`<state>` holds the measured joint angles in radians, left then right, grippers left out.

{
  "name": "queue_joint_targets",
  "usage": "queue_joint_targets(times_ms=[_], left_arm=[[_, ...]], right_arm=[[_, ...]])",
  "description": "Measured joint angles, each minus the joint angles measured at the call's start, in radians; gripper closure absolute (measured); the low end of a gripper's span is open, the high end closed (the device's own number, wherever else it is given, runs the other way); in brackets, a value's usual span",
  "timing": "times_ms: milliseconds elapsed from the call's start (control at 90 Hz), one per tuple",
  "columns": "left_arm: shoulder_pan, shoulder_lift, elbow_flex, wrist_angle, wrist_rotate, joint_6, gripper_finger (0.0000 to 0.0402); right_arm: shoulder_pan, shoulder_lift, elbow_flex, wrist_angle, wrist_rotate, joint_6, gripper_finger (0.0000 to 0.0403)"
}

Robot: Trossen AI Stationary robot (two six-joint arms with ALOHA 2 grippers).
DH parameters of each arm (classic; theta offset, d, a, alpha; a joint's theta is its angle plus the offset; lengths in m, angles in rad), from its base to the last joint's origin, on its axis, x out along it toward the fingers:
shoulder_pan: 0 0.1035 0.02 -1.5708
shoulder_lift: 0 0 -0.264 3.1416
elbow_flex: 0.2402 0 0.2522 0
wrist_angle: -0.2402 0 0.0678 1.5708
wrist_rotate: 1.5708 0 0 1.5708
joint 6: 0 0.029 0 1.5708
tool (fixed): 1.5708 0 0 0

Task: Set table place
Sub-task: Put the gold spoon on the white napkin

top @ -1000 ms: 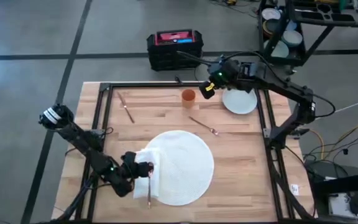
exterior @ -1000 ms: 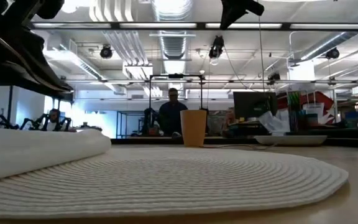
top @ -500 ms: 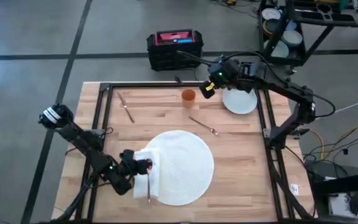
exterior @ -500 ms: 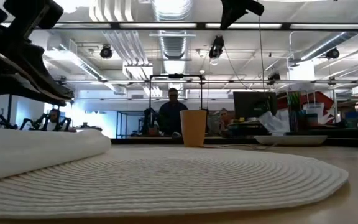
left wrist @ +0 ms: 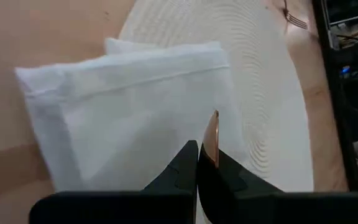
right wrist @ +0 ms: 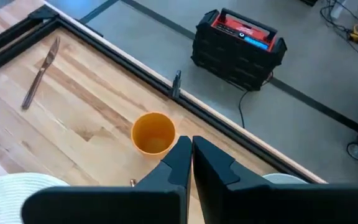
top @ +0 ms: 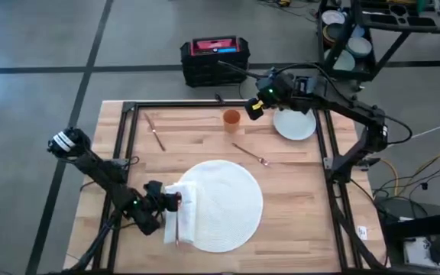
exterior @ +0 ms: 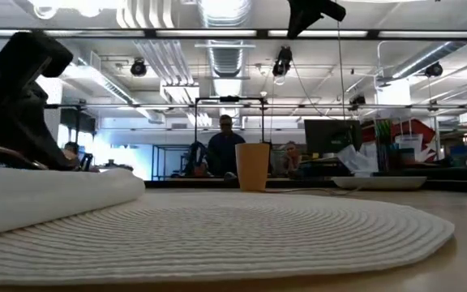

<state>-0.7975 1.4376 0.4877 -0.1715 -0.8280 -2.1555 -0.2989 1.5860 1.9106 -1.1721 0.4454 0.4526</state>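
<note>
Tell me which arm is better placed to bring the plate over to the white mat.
Right. The right gripper hangs just beside the plate, while the left gripper is shut on a utensil over the napkin.

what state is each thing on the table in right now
left gripper: shut on a copper utensil, over the napkin
napkin: folded, overlapping the mat's left edge
mat: flat, bare but for the napkin
cup: upright, empty
plate: flat on table
right gripper: shut, empty, between cup and plate

We see the table [top: 296, 206], a light-wood top inside a black frame rail. On its near middle lies the mat [top: 224, 202], round, white, ribbed, flat.
</note>
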Motion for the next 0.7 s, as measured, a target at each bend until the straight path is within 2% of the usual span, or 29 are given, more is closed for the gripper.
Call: queue_joint_targets(times_ms=[456,700], left_arm=[[0.047,0.000,-0.020,0.045,0.000,0.222,0.0401],[0.073,0.000,-0.020,0.051,0.000,0.278,0.0401]], right_arm=[[0.000,0.000,0.000,0.003,0.000,0.008,0.0403],[0.000,0.000,0.000,0.003,0.001,0.011,0.0403]])
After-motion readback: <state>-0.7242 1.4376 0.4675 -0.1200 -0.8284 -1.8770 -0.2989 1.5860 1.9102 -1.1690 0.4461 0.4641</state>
